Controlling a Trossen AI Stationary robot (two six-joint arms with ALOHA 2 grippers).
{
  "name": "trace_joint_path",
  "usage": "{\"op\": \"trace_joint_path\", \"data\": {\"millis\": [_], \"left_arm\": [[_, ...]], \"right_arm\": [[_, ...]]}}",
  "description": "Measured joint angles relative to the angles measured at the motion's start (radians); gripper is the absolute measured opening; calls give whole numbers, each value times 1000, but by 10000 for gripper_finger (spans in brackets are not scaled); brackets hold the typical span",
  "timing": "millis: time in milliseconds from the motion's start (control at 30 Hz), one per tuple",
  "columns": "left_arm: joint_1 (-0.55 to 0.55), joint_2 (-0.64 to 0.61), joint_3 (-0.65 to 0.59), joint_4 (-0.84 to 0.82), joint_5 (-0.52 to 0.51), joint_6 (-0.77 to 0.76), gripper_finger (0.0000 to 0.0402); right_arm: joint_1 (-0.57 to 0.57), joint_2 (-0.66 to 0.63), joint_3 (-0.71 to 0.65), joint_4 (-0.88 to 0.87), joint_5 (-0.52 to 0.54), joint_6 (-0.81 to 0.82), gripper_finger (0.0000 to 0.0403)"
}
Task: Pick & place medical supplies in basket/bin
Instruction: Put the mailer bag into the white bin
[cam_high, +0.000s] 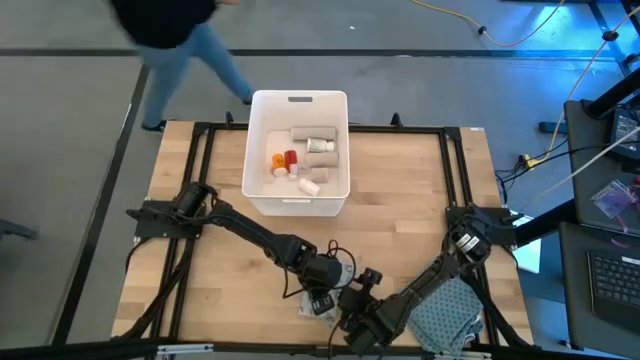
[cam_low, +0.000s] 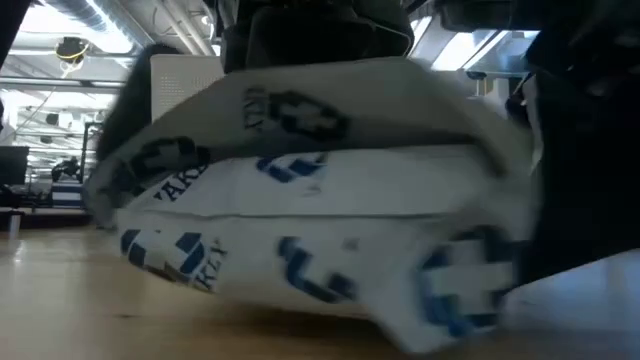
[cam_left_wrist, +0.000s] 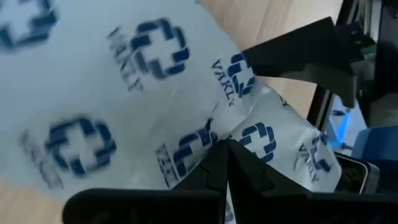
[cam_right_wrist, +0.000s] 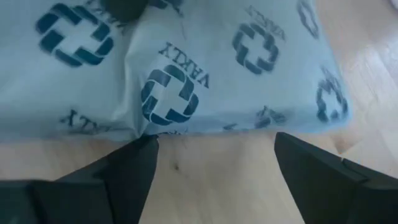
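From the overhead camera I see a person (cam_high: 170, 40) walking past the far left corner of the table (cam_high: 400, 200), off at about eleven o'clock. Moving right, the white bin (cam_high: 297, 205) sits at twelve o'clock on the wooden top, and it holds several supplies: a red bottle (cam_high: 290, 158), a white bottle (cam_high: 320, 146) and a few greyish pieces I cannot sort further. My left arm reaches from nine o'clock down toward six, and its left gripper (cam_left_wrist: 225, 163) has its jaws clenched on a fold of the white soft pack (cam_left_wrist: 124, 93), the one printed with blue crosses; the wrist camera shows the two dark fingertips pinched together over the wrapper. The pack (cam_high: 318, 303) lies at six o'clock near the table's front edge, resting on the wood, and fills the low camera's view (cam_low: 320, 230). Just right of it, the right gripper (cam_right_wrist: 214, 158) sits with its jaws released and spread wide, the pack's edge (cam_right_wrist: 186, 68) just ahead of the fingers, one fingertip (cam_right_wrist: 146, 149) close against that edge. Farther right, at five o'clock, the grey-teal patterned cloth (cam_high: 452, 315) lies beside the right arm.
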Motion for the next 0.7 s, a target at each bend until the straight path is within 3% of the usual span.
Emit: {"op": "trace_joint_path", "data": {"millis": [233,367,567,700], "left_arm": [[0,-28,-4,5,-65,22,2],[2,-86,-6,-16,-159,52,2],[1,-169,-2,-171,-251,81,2],[-17,-185,-2,-308,-290,70,2]], "right_arm": [[-17,0,0,-12,-47,-68,320],[-7,-8,0,-42,-93,-36,320],[20,-67,0,-107,-164,126,320],[36,-117,0,-66,-222,318,320]]}}
